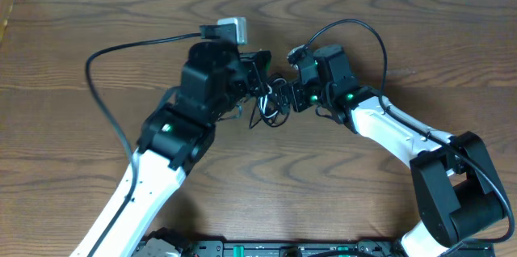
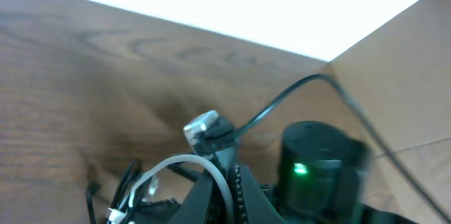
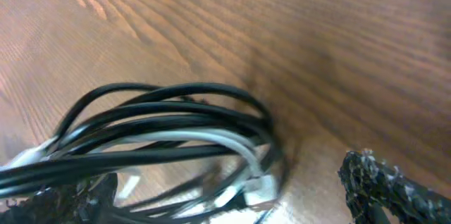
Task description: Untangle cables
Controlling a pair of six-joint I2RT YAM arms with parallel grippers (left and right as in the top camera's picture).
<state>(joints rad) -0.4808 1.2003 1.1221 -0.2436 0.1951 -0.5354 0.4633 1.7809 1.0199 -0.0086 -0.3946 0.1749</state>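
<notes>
Facing each other across the tabletop (image 1: 65, 14), your left hand (image 1: 260, 79) and right hand (image 3: 225, 192) have the cables (image 1: 273, 105) bunched between them, equally near. The right is spread wide, pinching nothing, strands running across its gap. The left is shut.

Table (image 1: 48, 168) matt wood grain; cables (image 3: 169, 111) glossy, smooth plastic.

No writing, label, brand, number or sign can be read in any of the three views; the cables (image 1: 273, 102), the housings of the left arm (image 1: 161, 160) and the right arm (image 1: 396, 132), and the table (image 1: 81, 192) carry no legible mark; blur hides any fine print in the wrist views.
</notes>
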